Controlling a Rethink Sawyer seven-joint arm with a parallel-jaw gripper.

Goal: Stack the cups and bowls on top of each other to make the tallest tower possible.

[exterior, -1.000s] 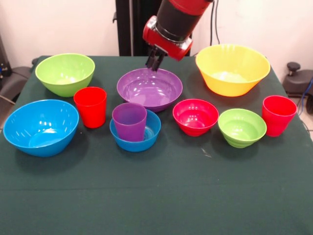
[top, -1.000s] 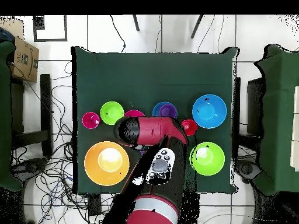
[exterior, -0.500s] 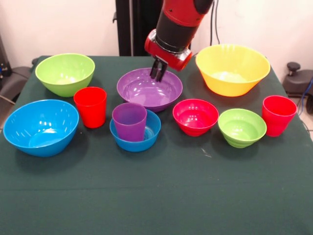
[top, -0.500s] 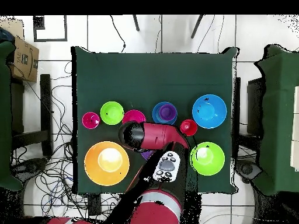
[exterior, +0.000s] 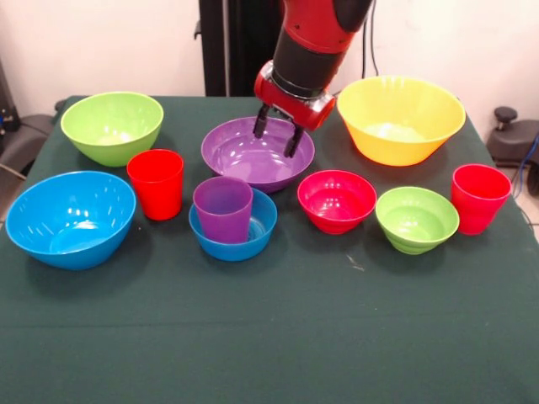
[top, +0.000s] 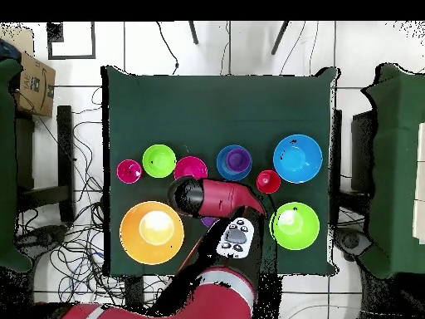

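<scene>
Pincer (exterior: 277,139) hangs spread wide over the middle of the purple bowl (exterior: 257,152), holding nothing, both fingers looking inside the wall. That reads as a rim grab lining up. To do it well: straddle the thin wall squarely, go low enough for the pads to bite below the lip, close gently so the glossy plastic doesn't squirt out, then lift straight up.

Now the count on the bench (exterior: 278,337). Bowls, 7: yellow bowl (exterior: 400,118), big green bowl (exterior: 112,126), big blue bowl (exterior: 71,218), the purple one, small blue bowl (exterior: 233,222), pink bowl (exterior: 336,200), small green bowl (exterior: 417,219). Cups, 3: purple cup (exterior: 223,209) standing in the small blue bowl, the only stack so far; red cup (exterior: 156,183) between the big bowls; another red cup (exterior: 480,198) at the right end.
</scene>
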